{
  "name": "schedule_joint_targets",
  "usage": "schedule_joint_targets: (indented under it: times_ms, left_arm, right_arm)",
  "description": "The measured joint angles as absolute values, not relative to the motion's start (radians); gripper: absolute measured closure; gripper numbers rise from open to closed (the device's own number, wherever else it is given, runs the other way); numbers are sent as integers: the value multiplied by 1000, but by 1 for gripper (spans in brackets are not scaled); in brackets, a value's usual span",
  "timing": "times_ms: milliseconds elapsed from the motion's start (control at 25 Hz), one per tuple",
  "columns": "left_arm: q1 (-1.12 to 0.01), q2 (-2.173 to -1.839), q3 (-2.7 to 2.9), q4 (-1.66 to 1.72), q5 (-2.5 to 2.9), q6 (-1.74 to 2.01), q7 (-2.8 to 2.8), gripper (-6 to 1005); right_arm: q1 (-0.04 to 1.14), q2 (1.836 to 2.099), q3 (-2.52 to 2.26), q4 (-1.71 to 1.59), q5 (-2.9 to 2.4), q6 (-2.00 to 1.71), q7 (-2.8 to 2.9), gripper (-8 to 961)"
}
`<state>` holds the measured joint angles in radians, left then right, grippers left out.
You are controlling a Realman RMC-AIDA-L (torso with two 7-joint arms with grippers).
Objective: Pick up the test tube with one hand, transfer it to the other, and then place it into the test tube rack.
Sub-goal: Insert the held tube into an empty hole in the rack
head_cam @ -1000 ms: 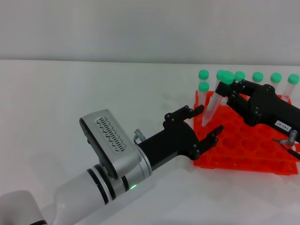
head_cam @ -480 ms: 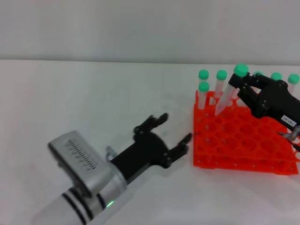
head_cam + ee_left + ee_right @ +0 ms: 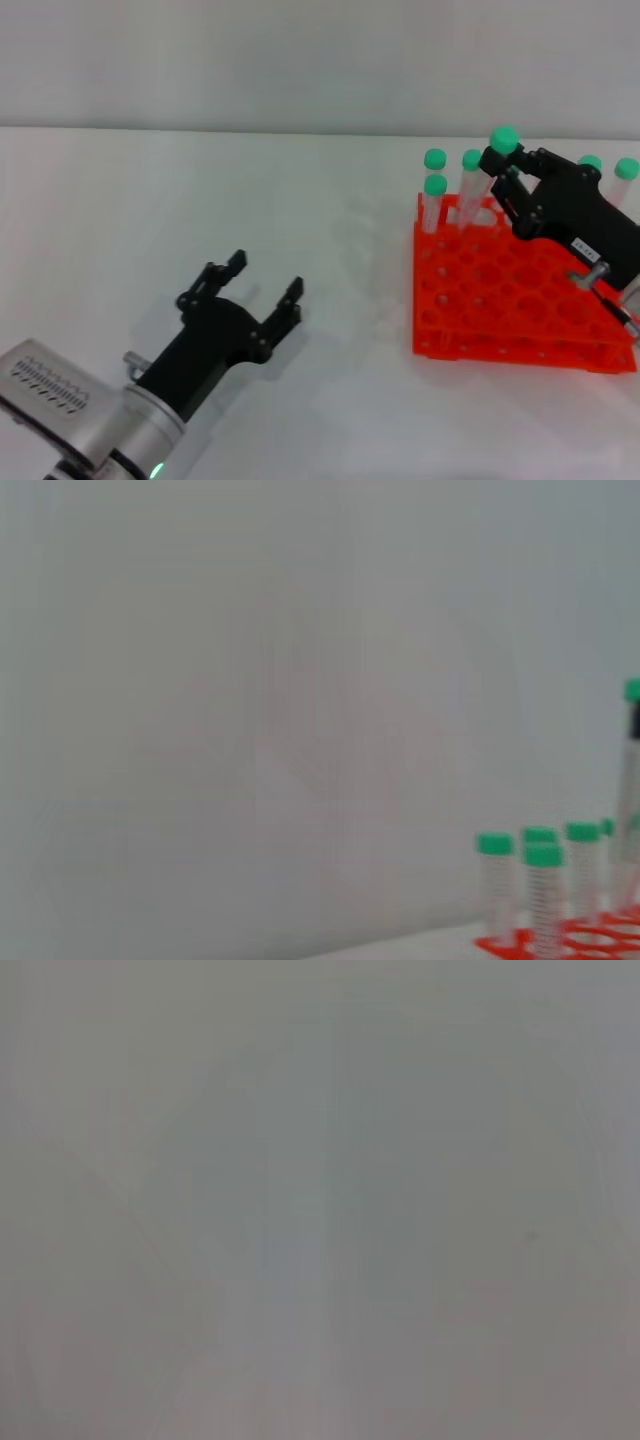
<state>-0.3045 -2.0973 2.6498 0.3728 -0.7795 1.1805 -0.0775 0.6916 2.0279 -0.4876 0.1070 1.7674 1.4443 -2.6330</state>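
At the lower left of the head view, the left gripper (image 3: 262, 287) hangs low over the white counter (image 3: 200, 200), its two black fingers spread apart with nothing between them, well apart from the rack. Farther right stands the test tube rack (image 3: 500, 310), bright orange-red, two-tiered, with a grid of round holes. Several green-capped tubes (image 3: 434, 190) stand upright along its far row; the left wrist view also catches some of them (image 3: 520, 880). Over the rack's far part, the right gripper (image 3: 505, 185), black with a small white label, is clenched on the test tube (image 3: 497, 160). The tube is slender and clear with a green screw cap on top, held nearly upright, its lower end showing below the gripper. The right wrist view shows nothing distinct.
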Motion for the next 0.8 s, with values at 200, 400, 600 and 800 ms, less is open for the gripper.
schedule_joint_targets:
  times_ms: [200, 400, 600, 800]
  left_arm:
    - [-271, -2095, 2644, 360, -827, 1207, -77, 227]
    - [-268, -2095, 2644, 344, -838, 1223, -77, 227]
    - [-272, -2094, 2643, 344, -837, 1225, -77, 227]
    - [-274, -2092, 2633, 342, -838, 1226, -77, 228]
  right_arm:
    - [733, 2028, -468, 165, 1765, 1385, -2710, 745]
    - [751, 2028, -438, 181, 1759, 1358, -2741, 745]
    - [772, 2028, -426, 182, 1759, 1295, -2742, 744]
    - [767, 2028, -413, 183, 1758, 1291, -2742, 744]
